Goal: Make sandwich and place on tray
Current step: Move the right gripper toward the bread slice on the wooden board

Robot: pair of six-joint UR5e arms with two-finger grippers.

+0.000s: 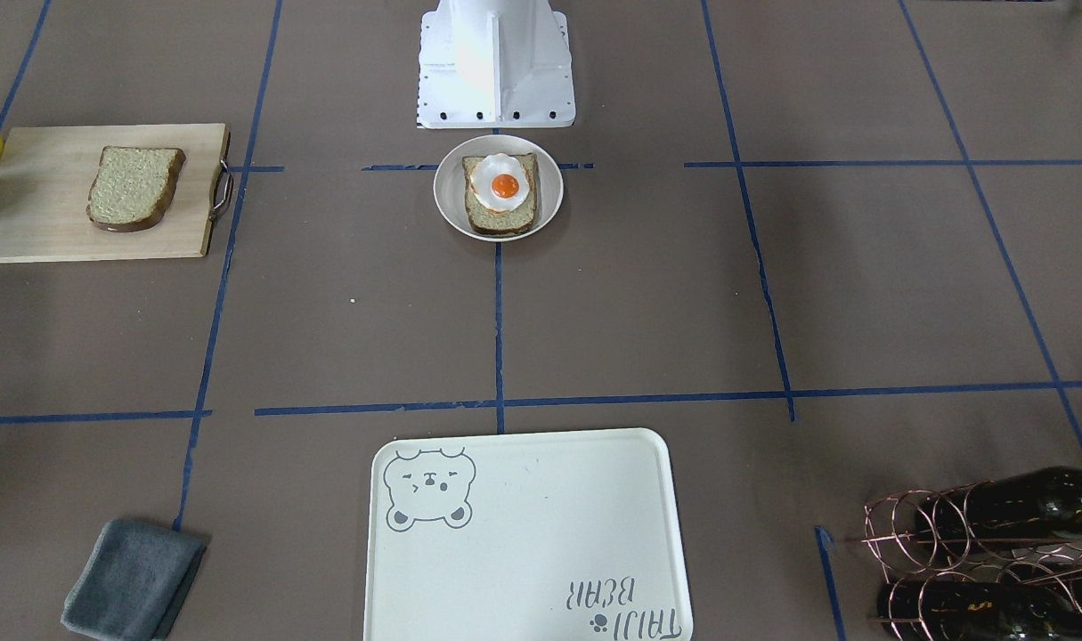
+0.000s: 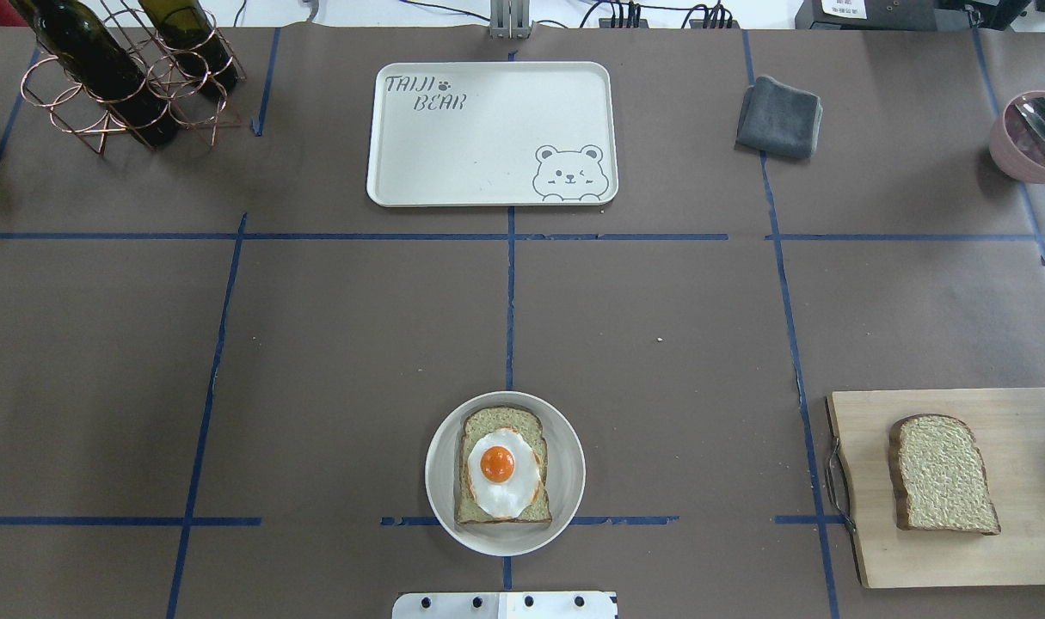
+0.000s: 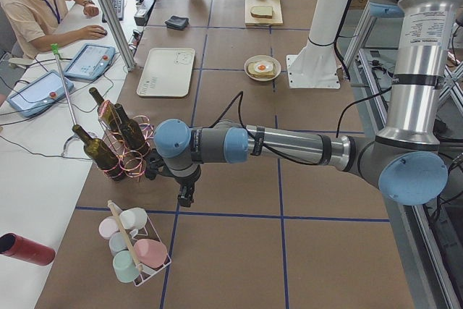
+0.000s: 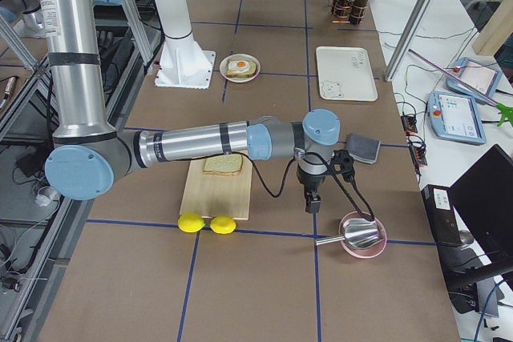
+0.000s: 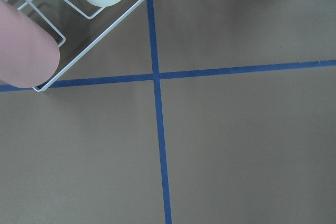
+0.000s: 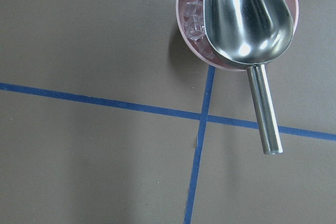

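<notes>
The white fried egg (image 2: 503,474) lies on a speckled tan bread slice (image 2: 501,417) (left gripper (image 3: 186,195) and right gripper (image 4: 313,198): open or closed, I cannot tell).

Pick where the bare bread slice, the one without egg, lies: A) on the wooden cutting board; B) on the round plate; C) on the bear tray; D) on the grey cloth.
A: the bare slice lies flat on the wooden cutting board, apart from the egg-topped slice on the round plate.
</notes>
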